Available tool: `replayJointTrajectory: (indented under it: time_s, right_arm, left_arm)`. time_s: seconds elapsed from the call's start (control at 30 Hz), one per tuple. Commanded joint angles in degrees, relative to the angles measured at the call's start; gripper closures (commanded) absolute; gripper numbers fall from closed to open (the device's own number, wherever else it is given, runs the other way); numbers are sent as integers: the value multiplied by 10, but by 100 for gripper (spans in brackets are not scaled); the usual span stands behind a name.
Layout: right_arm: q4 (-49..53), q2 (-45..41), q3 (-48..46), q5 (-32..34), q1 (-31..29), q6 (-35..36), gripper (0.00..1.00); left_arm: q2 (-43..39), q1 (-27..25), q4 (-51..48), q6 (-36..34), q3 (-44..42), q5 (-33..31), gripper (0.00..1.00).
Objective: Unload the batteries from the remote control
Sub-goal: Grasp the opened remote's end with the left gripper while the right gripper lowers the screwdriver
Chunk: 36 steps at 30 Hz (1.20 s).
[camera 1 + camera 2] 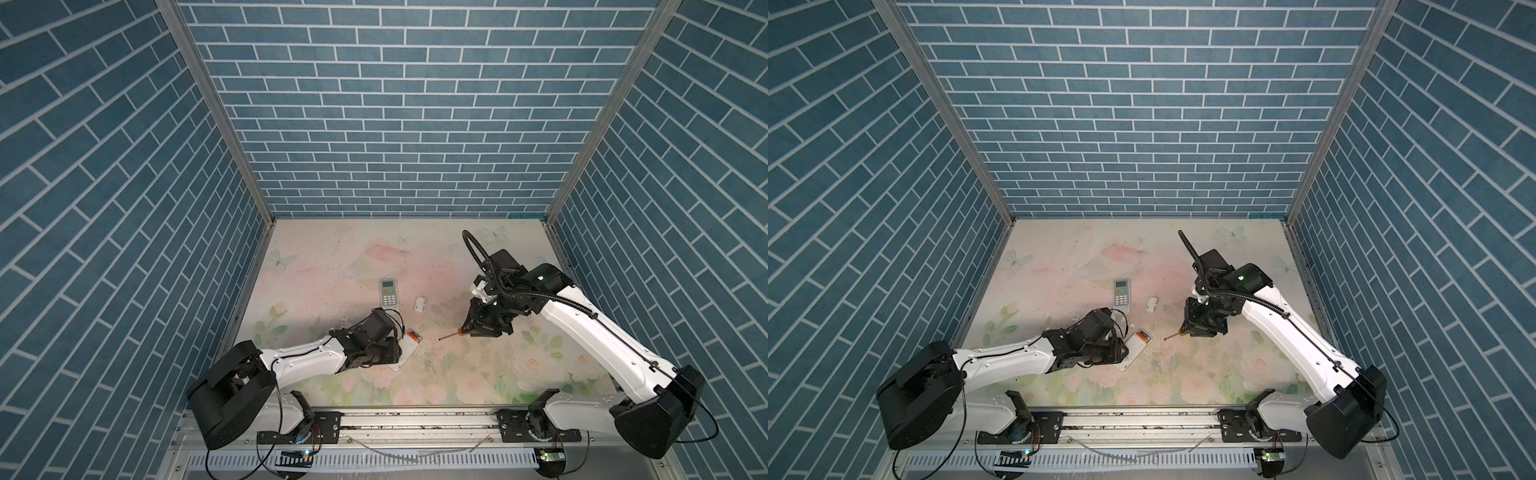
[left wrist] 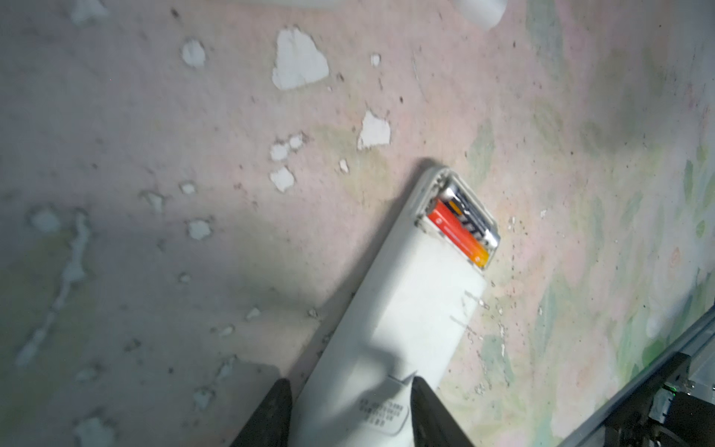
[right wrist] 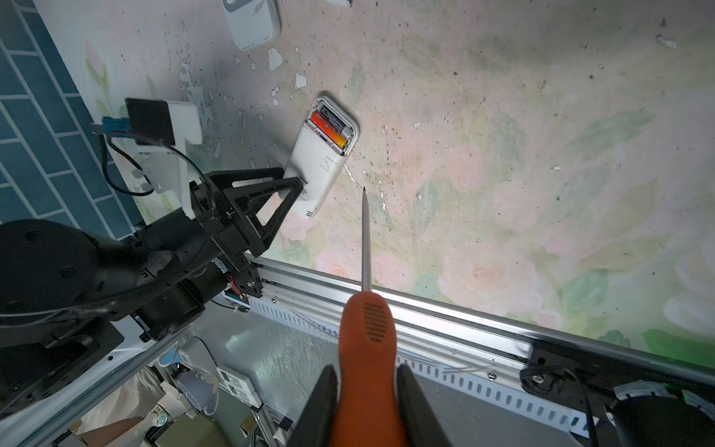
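- Two batteries [image 2: 460,226], one orange and one dark, lie side by side in the open bay at the end of the remote control [image 2: 402,329] farthest from the left pincer [image 2: 350,383].
- The left pincer is moving over the remote's near end, jaws half open and not yet closed on it. I'd say it is getting into place to grip the remote.
- The right pincer [image 3: 366,369] grips the screwdriver [image 3: 367,329] by its orange handle. The shaft points ahead toward the bay, and the tip is short of the remote, not touching.
- Beyond the left pincer a second remote [image 1: 388,292] lies face up with a white cover [image 1: 420,303] beside it. Both are well clear, and nothing blocks the tip.
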<state>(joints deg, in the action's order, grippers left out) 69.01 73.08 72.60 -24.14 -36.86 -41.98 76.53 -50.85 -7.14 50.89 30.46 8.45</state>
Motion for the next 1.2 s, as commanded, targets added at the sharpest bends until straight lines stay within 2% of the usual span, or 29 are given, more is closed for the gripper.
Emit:
replayJointTrajectory:
  time_s: [0.0,0.2,0.43,0.7,0.93,1.17]
  right_arm:
    - [8,3,-6,4,-5,6,100]
    - [8,21,4,3,-6,17,100]
    - [10,46,35,17,-8,11,100]
    - [-10,44,43,33,-17,-39,100]
    - [-62,41,17,41,-27,-101,100]
    - [-166,27,-32,50,-29,-194,100]
  left_arm:
    - [-6,-17,-20,36,-9,-19,48]
    - [-22,-18,-88,1,34,-44,41]
    - [33,-22,-114,-87,82,-22,37]
    - [78,-49,-164,-154,120,-37,35]
    - [102,-62,-148,-164,118,-46,35]
    - [108,-64,-103,-161,78,-46,40]
